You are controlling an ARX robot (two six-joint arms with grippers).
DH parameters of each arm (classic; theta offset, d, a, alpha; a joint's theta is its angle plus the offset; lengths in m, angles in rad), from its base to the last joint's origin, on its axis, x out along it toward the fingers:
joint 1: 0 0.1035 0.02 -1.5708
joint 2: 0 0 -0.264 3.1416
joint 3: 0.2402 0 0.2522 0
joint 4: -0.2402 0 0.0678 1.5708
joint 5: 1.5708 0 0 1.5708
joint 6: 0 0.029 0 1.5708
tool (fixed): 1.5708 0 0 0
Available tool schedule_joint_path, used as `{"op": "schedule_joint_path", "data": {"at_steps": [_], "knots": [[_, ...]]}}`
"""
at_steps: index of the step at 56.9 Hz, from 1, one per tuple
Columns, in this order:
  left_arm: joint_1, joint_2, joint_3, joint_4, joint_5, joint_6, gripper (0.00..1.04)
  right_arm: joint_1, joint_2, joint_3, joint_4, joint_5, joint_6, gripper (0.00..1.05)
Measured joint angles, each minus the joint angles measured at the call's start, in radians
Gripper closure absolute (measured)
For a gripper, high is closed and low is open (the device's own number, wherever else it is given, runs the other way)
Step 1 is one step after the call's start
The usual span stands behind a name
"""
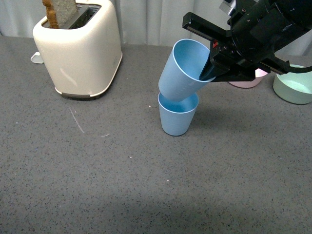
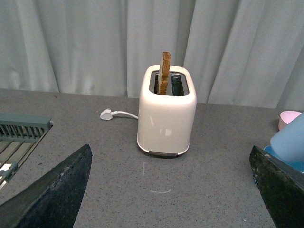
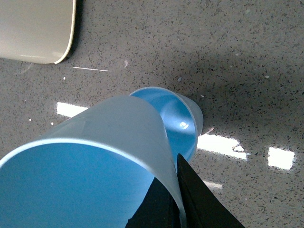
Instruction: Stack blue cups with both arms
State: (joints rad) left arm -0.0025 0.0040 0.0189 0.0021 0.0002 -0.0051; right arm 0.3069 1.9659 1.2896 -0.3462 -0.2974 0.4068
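The right gripper (image 1: 207,75) pinches the rim of a tilted blue cup (image 1: 181,70), one finger inside the wall and one outside; that cup's base sits at the mouth of the second blue cup (image 1: 178,117), upright on the grey table (image 1: 97,170), toaster (image 1: 78,51) nearby. The left gripper (image 2: 169,164) gapes wide, holding nothing

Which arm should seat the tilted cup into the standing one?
Right: the right pincer clamps the rim of the tilted light blue plastic tumbler, its base at the mouth of the upright light blue tumbler. The left pincer hangs open, empty.
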Motion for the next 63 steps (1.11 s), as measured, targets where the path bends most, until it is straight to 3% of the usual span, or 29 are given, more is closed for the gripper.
{"op": "schedule_joint_path", "data": {"at_steps": [5, 19, 34, 37, 41, 44, 48, 53, 63], "knots": [[0.000, 0.000, 0.000, 0.000, 0.000, 0.000, 0.07, 0.001, 0.006, 0.006, -0.003, 0.004, 0.000, 1.03], [0.000, 0.000, 0.000, 0.000, 0.000, 0.000, 0.07, 0.000, 0.002, 0.001, 0.047, 0.026, -0.016, 0.58], [0.000, 0.000, 0.000, 0.000, 0.000, 0.000, 0.07, -0.003, -0.014, -0.010, 0.082, 0.058, -0.035, 0.18], [0.000, 0.000, 0.000, 0.000, 0.000, 0.000, 0.07, 0.006, -0.019, -0.091, 0.283, 0.196, -0.095, 0.23], [0.000, 0.000, 0.000, 0.000, 0.001, 0.000, 0.07, 0.006, -0.037, -0.286, 0.681, 0.455, -0.229, 0.35], [0.000, 0.000, 0.000, 0.000, -0.002, 0.000, 0.07, -0.007, -0.055, -0.436, 0.953, 0.534, -0.293, 0.44], [0.000, 0.000, 0.000, -0.001, -0.003, 0.000, 0.07, -0.033, -0.092, -0.579, 1.262, 0.549, -0.343, 0.55], [0.000, 0.000, 0.000, -0.002, -0.002, 0.000, 0.07, -0.067, -0.200, -0.691, 1.470, 0.533, -0.378, 0.69], [0.000, 0.000, 0.000, -0.002, -0.001, 0.000, 0.07, -0.122, -0.366, -0.854, 1.527, 0.489, -0.397, 0.97]]}}
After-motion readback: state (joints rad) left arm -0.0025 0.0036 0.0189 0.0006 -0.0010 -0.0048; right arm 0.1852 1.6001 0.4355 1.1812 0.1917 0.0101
